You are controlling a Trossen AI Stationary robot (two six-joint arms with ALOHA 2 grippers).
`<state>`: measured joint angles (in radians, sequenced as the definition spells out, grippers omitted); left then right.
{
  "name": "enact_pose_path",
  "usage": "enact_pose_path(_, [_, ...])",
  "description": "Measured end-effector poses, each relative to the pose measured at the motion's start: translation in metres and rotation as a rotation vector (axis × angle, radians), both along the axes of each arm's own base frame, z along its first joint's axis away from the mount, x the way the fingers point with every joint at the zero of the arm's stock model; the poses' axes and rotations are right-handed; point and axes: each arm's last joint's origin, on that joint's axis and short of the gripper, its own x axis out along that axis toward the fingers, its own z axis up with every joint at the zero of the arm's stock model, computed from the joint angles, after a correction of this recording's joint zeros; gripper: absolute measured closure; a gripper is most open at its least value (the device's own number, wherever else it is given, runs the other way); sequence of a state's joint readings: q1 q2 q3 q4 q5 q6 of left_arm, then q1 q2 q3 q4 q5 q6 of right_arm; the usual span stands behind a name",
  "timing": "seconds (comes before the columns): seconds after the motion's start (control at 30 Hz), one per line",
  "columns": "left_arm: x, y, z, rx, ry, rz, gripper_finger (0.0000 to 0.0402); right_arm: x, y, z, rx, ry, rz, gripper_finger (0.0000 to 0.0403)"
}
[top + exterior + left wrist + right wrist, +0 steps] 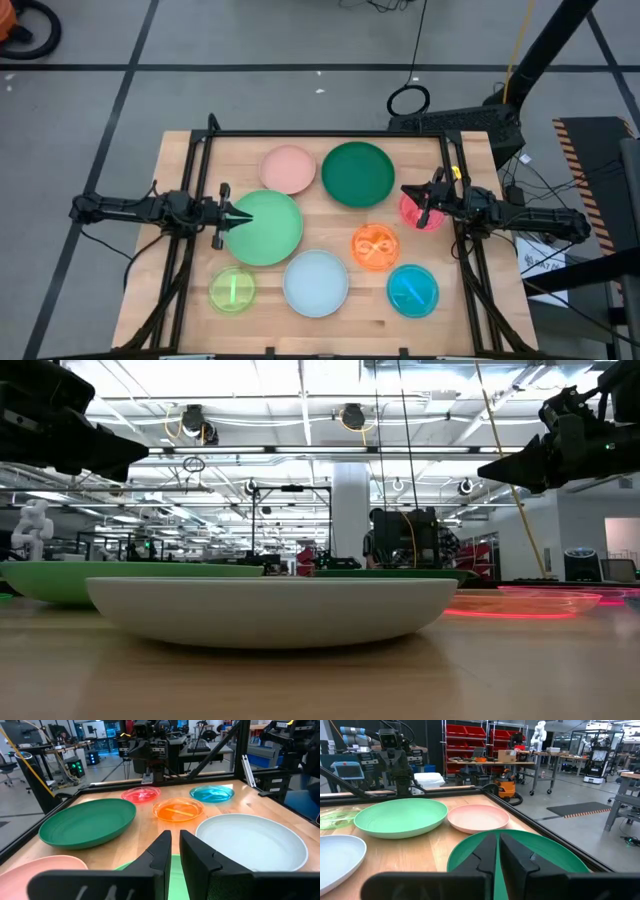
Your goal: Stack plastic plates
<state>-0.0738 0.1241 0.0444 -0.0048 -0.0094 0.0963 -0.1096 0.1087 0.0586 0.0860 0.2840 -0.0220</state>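
Mint green plate [265, 227] beneath left tool [238, 217].

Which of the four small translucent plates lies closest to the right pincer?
The hot pink plate. The right pincer is above its edge, while the orange plate, cyan plate and lime plate lie farther away.

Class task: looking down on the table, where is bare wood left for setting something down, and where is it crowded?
Bare wood: the corner beside the pale pink plate, and between the lime plate and the table's left edge. Crowded: the middle, around the orange plate.
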Motion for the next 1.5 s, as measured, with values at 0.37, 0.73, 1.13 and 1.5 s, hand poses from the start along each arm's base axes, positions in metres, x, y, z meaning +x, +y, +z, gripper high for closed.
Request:
enact_pose_path(0.37, [0.000, 0.000, 0.000, 0.000, 0.000, 0.000, 0.0355, 0.000, 0.000, 0.000, 0.000, 0.000, 0.000, 0.0387])
enact_pose_path(0.73, [0.000, 0.000, 0.002, 0.054, -0.023, -0.003, 0.0355, 0.000, 0.000, 0.000, 0.000, 0.000, 0.001, 0.0387])
enact_pose_path(1.13, [-0.005, 0.000, 0.040, -0.190, -0.406, -0.020, 0.0355, 0.000, 0.000, 0.001, 0.435, -0.195, -0.017, 0.0387])
enact_pose_path(1.5, [-0.005, 0.001, 0.040, -0.227, -0.410, -0.003, 0.0355, 0.000, -0.001, 0.002, 0.491, -0.233, -0.042, 0.0387])
